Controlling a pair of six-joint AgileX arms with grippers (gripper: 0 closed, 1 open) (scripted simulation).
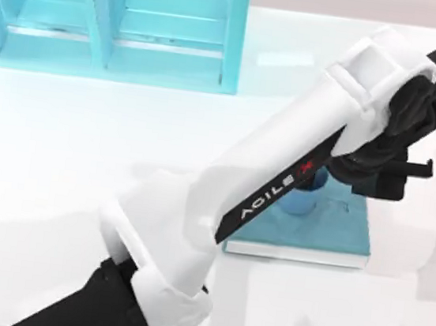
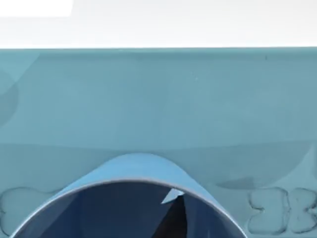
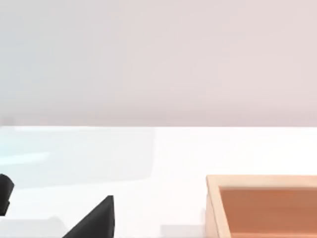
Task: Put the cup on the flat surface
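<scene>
White left arm (image 1: 282, 163), black joints, black band lettered "AGILE", red X.

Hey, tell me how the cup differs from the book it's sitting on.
The cup is a small round open-topped cylinder standing upright; the book is a wide flat rectangle lying on the tabletop. The cup is a purer blue, the book more teal. The left gripper is down at the cup, not the book. Both are bluish.

- One blue cup (image 1: 303, 196), it stands on the book
- One teal book (image 1: 337, 233) on the table
- One white table (image 1: 43, 157)
- One light-blue shelf unit (image 1: 112, 19) at the back of the table
- One wooden box (image 3: 265, 206)
- One white robot arm (image 1: 282, 163) above the table
</scene>
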